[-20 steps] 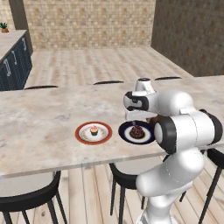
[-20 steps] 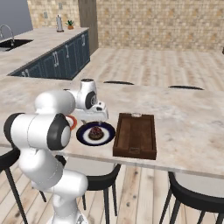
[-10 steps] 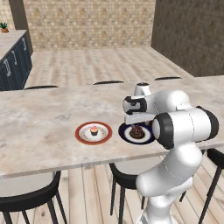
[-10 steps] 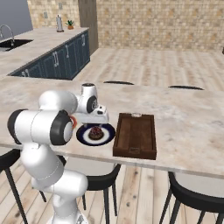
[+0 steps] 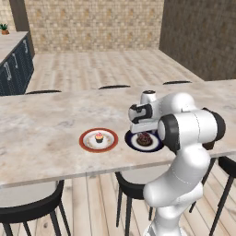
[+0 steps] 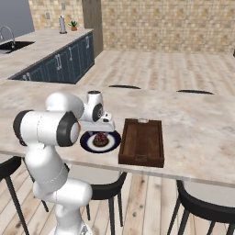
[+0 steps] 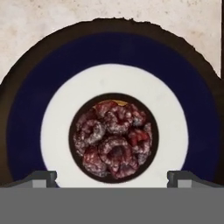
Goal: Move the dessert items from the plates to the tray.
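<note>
labels: none readable | jaws wide above dark tart [image 7: 113, 139] | navy-rimmed plate [image 7: 30, 122]

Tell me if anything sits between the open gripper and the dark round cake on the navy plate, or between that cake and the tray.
Nothing visible does. The gripper hangs open directly above the dark round cake on the navy-rimmed plate. The wooden tray lies right beside that plate, with only bare counter around it.
</note>
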